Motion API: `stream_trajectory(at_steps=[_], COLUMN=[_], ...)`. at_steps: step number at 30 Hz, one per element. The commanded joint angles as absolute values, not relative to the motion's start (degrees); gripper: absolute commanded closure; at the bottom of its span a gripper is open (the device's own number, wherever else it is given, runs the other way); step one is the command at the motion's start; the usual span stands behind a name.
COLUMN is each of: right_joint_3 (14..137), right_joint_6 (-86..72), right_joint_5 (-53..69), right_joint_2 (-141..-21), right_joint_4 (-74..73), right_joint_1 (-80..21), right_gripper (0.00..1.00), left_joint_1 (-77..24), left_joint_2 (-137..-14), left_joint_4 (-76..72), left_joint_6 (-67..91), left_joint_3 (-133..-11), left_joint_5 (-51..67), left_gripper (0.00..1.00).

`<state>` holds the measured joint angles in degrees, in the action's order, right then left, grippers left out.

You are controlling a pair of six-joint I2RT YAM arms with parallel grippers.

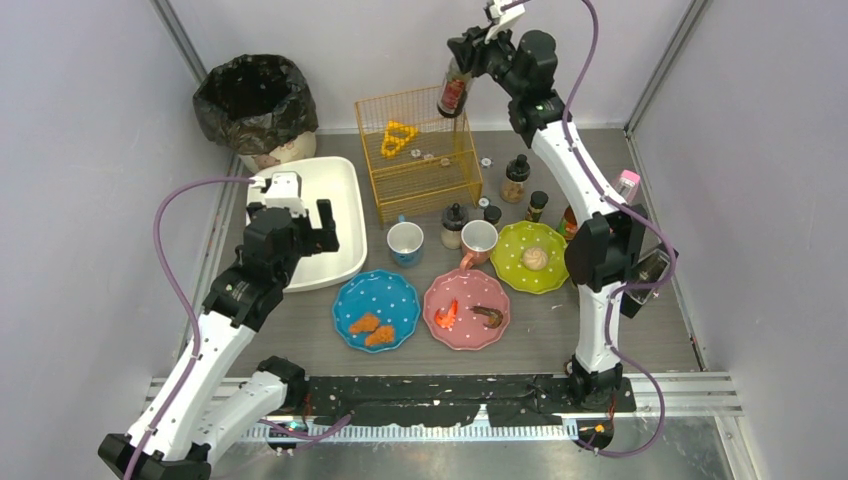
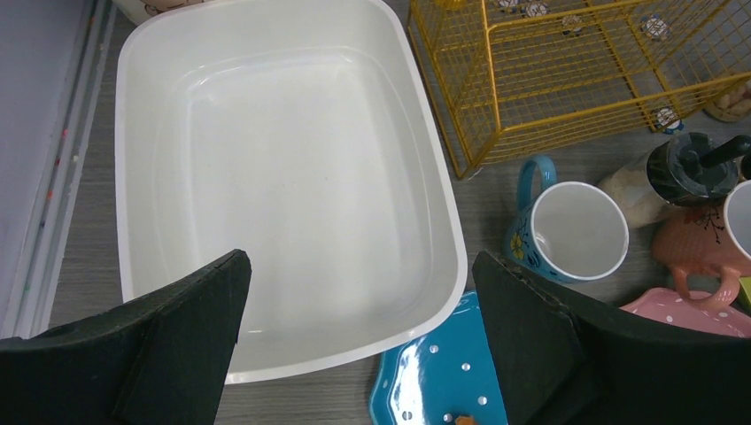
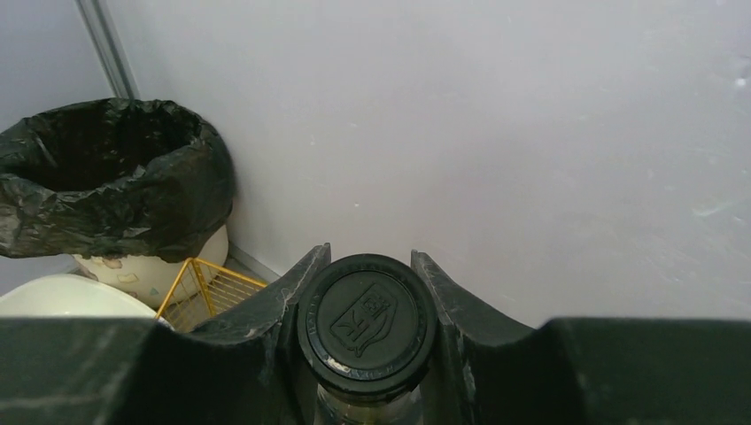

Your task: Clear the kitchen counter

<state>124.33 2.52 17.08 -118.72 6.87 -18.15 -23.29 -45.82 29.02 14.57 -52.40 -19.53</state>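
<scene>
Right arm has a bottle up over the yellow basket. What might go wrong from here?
The right fingers grip the bottle only near its cap, high up; a slip would drop it into the wire basket. Lowered off-centre, it may catch the basket's rim and shove it toward the jars beside it.

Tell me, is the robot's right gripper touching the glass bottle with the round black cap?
Touching. The right wrist view shows the right gripper squeezing the round black cap of the glass bottle from both sides, with no gap.

Left pincer (image 2: 359, 266) well up, jaws wide apart; right pincer (image 3: 368, 270) raised high, clamped on a bottle (image 3: 366, 329).
</scene>
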Motion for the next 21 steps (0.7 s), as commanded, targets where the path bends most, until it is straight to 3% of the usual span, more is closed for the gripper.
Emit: stream_trajectory(at_steps=[1, 21], right_joint_3=[129.8, 127.0], right_joint_6=[1.8, 1.6], right_joint_5=[17.8, 14.9], right_joint_2=[-117.2, -122.9], right_joint_4=[21.8, 25.9], right_joint_1=[-19.0, -20.1], right_gripper=[0.95, 0.95], left_joint_1=[-23.5, -23.5], left_joint_2=[-44.8, -43.9], left_joint_4=[27.7, 28.8], left_joint_6=[15.2, 15.4], left_joint_3=[-52.0, -51.2], left_joint_5=[-20.4, -21.4], left_gripper=[0.0, 0.0])
